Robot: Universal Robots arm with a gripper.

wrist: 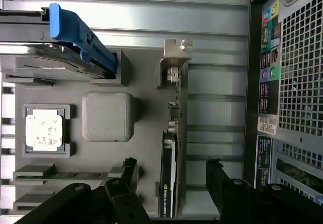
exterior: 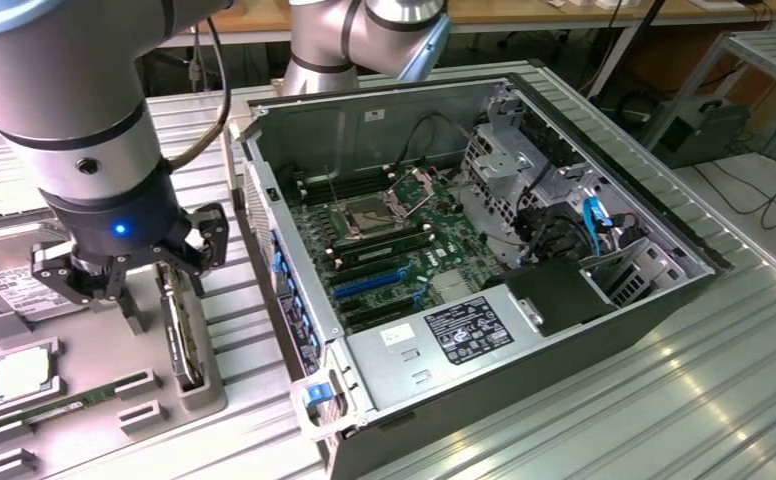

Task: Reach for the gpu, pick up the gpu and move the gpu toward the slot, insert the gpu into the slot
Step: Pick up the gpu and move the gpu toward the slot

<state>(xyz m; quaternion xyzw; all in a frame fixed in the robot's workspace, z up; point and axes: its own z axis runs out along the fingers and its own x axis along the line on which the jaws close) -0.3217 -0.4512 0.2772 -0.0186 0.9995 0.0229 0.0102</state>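
Gpu (exterior: 183, 345): one, standing on its long edge in a groove of the grey tray (exterior: 95, 345), outside the computer case (exterior: 522, 330) and just beside the case's rear panel, at the exterior view's left. It is not in the case.

Exterior view:
- One arm, one gripper (exterior: 161, 300), blue light on its body, low over the card.
- Its two fingers are spread, one on each side of the card.
- One case, lid off, with one motherboard (exterior: 388, 250) showing inside.
- The tray also carries one hard drive (exterior: 21, 290) with a white label, one processor chip (exterior: 21, 372) and one memory stick (exterior: 61, 405).

Wrist view:
- One gpu (wrist: 171, 133), edge-on, with one silver bracket (wrist: 174, 57) at its far end.
- The gripper (wrist: 171, 186) is released and grasps nothing.
- Two black fingers (wrist: 126, 183) straddle the card, with a gap on each side and no contact.
- The tray (wrist: 146, 133) holds one hard drive (wrist: 45, 65) with one blue handle (wrist: 75, 30).
- It also holds one processor chip (wrist: 45, 128), one memory stick (wrist: 75, 174) and one blank grey square block (wrist: 108, 115).
- The case's perforated rear panel (wrist: 298, 82) stands beside the tray.
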